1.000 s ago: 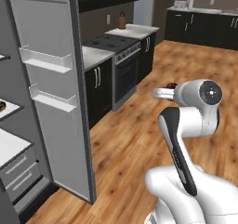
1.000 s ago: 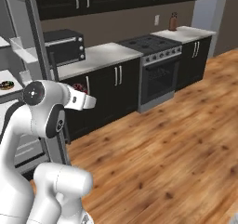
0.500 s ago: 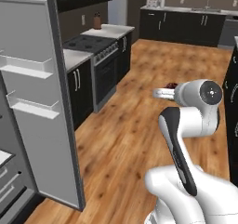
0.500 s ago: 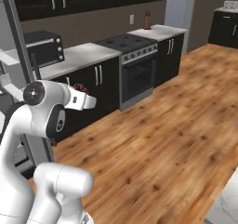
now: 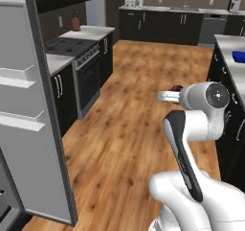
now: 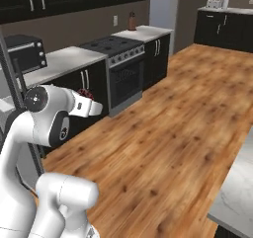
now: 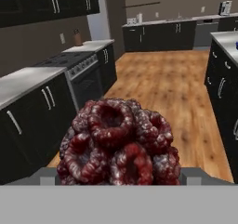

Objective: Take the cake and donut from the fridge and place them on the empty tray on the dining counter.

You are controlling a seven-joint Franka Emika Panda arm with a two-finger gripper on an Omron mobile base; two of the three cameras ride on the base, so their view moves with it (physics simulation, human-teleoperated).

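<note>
The pincer [image 7: 121,183] was clamped around the cake [image 7: 118,144], carried over the wood floor [image 5: 139,105], fridge [image 5: 33,110] door hanging open.

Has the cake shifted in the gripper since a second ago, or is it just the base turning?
No. The cake sits in the gripper as before; against the stove, the whole view has swung, so the base turned.
</note>
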